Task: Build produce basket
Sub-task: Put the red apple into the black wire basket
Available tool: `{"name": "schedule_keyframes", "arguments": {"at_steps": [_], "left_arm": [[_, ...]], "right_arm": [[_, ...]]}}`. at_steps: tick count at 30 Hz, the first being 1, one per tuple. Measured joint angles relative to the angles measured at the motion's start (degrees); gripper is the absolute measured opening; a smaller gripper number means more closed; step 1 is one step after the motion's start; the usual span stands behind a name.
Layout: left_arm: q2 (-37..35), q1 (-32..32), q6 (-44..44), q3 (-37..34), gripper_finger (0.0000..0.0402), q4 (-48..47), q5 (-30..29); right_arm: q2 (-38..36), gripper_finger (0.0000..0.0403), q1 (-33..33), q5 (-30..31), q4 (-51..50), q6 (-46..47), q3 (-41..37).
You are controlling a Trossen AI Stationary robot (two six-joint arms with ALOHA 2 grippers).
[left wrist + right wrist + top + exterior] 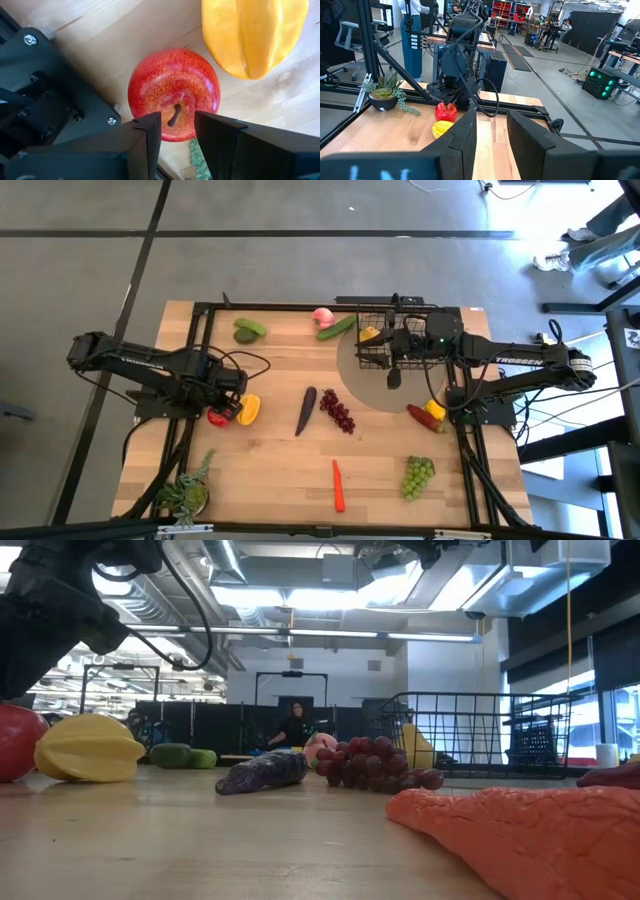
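Left gripper low over red fruit at table's left edge, fingers parted across the stem, not clamped, likely lined up for a pick. Yellow star fruit just beside. Right gripper parted too, empty, parked above basket, probably waiting clear of the drop zone. Pear already inside; remaining produce scattered on table

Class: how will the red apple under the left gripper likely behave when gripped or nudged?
The apple looks round, so it would probably roll if nudged. Its glossy skin suggests the fingers might slip. The left gripper stands over its stem; the thin stem may offer poor purchase.
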Motion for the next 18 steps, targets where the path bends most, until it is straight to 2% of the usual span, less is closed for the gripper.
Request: {"name": "schedule_keyframes", "arguments": {"at_steps": [18], "left_arm": [[0.00, -1.11, -3.91, -1.38, 0.0108, 0.71, 1.81]], "right_arm": [[0.00, 0.0112, 0.00, 0.00, 0.00, 0.00, 0.00]]}}
